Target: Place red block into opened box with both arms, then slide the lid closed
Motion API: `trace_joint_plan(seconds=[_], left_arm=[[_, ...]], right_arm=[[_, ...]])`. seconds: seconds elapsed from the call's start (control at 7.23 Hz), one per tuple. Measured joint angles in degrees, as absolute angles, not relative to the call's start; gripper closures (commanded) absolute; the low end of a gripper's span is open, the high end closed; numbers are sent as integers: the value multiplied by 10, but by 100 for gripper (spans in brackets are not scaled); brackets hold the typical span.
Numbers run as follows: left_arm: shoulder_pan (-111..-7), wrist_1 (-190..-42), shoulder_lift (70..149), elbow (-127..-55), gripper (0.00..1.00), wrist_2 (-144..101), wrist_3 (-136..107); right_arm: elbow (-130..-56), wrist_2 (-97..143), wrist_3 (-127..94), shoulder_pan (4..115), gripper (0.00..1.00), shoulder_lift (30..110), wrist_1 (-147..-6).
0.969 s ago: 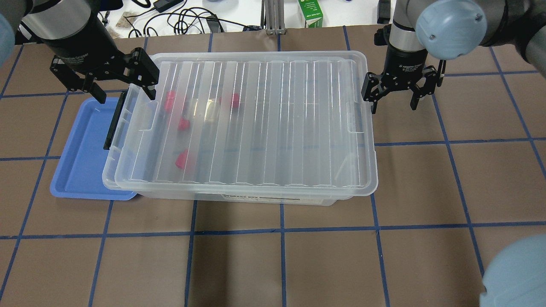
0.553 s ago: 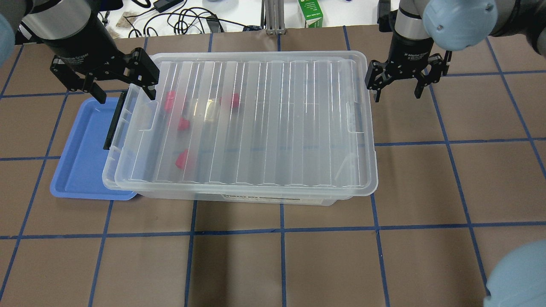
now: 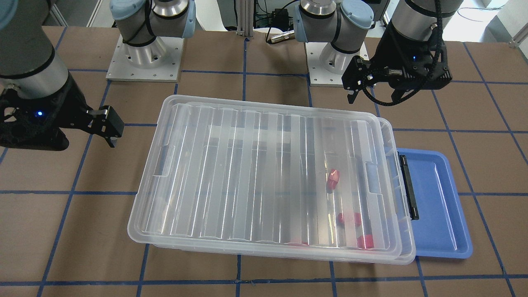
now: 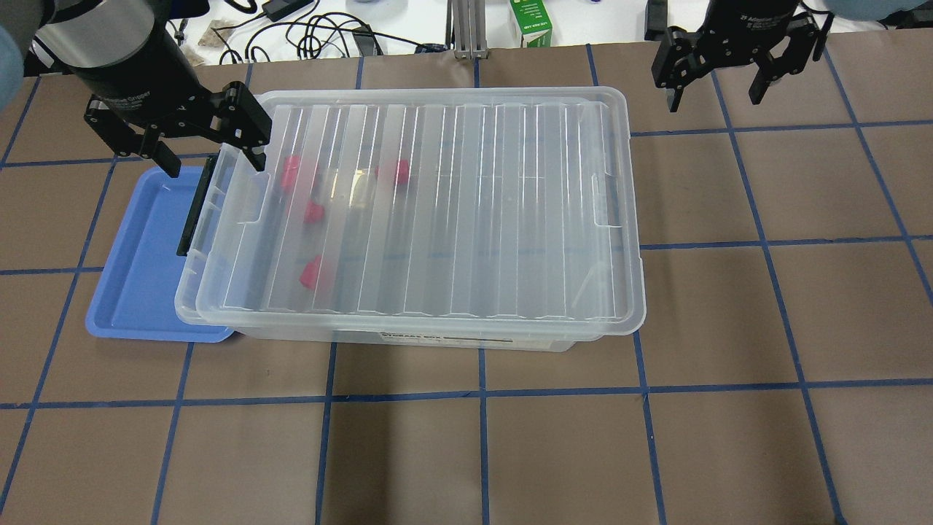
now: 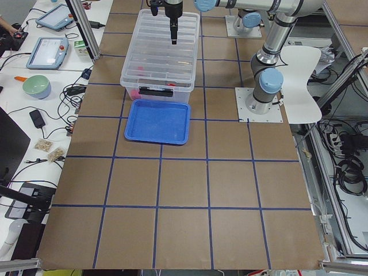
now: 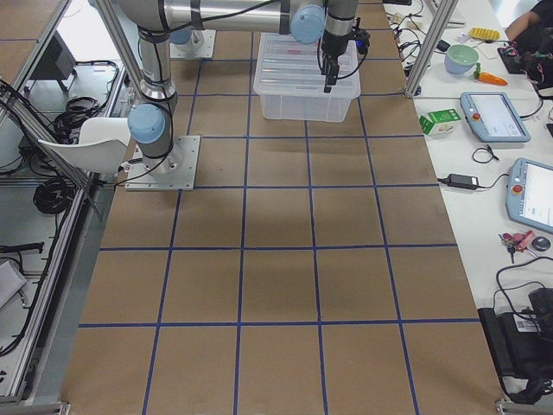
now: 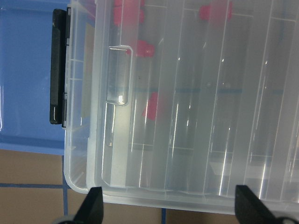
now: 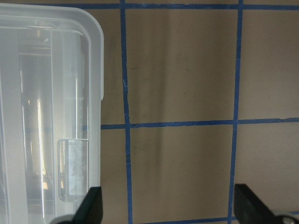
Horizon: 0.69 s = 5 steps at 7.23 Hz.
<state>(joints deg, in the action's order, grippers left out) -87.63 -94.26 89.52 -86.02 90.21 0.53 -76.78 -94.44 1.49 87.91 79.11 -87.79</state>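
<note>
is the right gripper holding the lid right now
No, the right gripper hangs open and empty, apart from the lid, which lies on the box.

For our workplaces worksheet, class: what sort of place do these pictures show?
Likely a robotics lab workcell: a left arm and right arm bolted to a tape-gridded table, with control pendants and loose cables on the side bench.

The lid (image 4: 437,211) bars the box (image 4: 510,341) from above, save a narrow strip by the blue tray (image 4: 138,255).
</note>
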Motion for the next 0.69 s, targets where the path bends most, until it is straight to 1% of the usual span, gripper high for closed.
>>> trace_joint_plan(seconds=[0.69], left_arm=[[-876, -942, 895, -860, 0, 902, 5]], right_arm=[[-778, -905, 14, 885, 0, 818, -842]])
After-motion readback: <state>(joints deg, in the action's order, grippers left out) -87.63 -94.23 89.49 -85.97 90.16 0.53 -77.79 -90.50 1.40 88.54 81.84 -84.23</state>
